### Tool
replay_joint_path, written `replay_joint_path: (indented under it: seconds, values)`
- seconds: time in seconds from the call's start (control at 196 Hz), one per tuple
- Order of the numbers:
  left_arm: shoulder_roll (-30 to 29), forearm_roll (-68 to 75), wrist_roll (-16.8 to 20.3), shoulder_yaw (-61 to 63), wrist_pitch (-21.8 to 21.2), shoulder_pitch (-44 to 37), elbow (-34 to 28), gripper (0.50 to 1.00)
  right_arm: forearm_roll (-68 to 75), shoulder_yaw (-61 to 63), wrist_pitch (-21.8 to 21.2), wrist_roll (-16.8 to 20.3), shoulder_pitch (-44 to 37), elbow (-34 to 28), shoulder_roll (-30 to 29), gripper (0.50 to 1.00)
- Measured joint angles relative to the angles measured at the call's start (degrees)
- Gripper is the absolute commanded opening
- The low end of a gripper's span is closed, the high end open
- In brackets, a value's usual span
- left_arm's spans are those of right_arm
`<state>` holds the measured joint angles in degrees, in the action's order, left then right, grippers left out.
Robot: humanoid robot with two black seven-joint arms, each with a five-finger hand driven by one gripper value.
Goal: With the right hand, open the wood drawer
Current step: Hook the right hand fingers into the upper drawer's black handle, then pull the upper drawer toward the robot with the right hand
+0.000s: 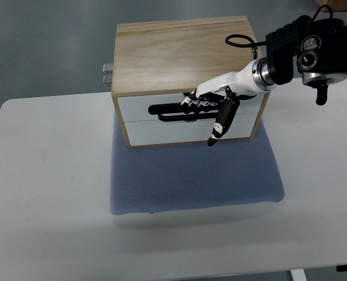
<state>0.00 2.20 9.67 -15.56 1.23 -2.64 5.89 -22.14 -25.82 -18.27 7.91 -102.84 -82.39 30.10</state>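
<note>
White worktop [44, 193], blue mat [191, 181] toward its back edge, wooden box [179, 55] on mat's rear, 2 white drawer fronts, upper drawer [138, 108] closed, right robot hand [211, 105] with fingers curled into its dark handle slot.

Pale wood box [179, 52] with white drawer [162, 117] fronts; blue mesh mat [191, 178]; white counter [44, 193]; black-and-white hand [217, 108].

A pale, grained wood box [182, 55] with smooth white drawer fronts [162, 132] sits on a blue mesh-textured cloth pad [191, 181].
</note>
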Motion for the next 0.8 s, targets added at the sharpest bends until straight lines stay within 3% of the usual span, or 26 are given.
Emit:
replay_joint_path:
  seconds: [0.801]
  values:
    - [0.0,0.0,0.0,0.0,0.0,0.0,0.0,1.0,0.2,-0.46,-1.89,-0.07,-0.03,-3.0,0.88,0.944]
